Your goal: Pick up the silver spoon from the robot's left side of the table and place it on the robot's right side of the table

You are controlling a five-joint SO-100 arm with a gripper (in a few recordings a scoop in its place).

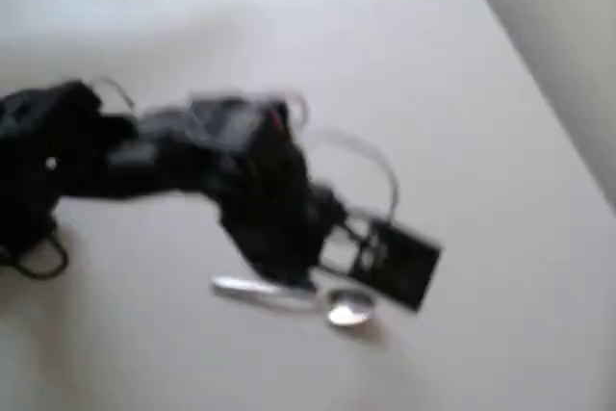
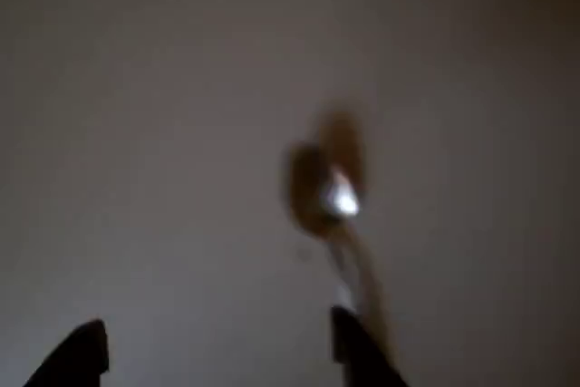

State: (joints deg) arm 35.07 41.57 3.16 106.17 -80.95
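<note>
The silver spoon [image 1: 332, 303] lies flat on the off-white table [image 1: 462, 93], low in the overhead view, with its bowl to the right and its handle pointing left. My black gripper [image 1: 289, 274] hangs over the handle, and the arm covers part of it. In the blurred wrist view the gripper [image 2: 217, 355] is open. Its two dark fingertips [image 2: 77, 358] stand far apart at the bottom edge. The spoon [image 2: 328, 195] shows its shiny bowl higher up, and its handle runs down to the right fingertip. I cannot tell whether that finger touches the handle.
The black arm [image 1: 144, 146] reaches in from the left of the overhead view, with loose cables [image 1: 43, 262] by its base. The table's straight edge [image 1: 539, 74] runs diagonally across the upper right corner. Bare tabletop lies to the right of the spoon and above the arm.
</note>
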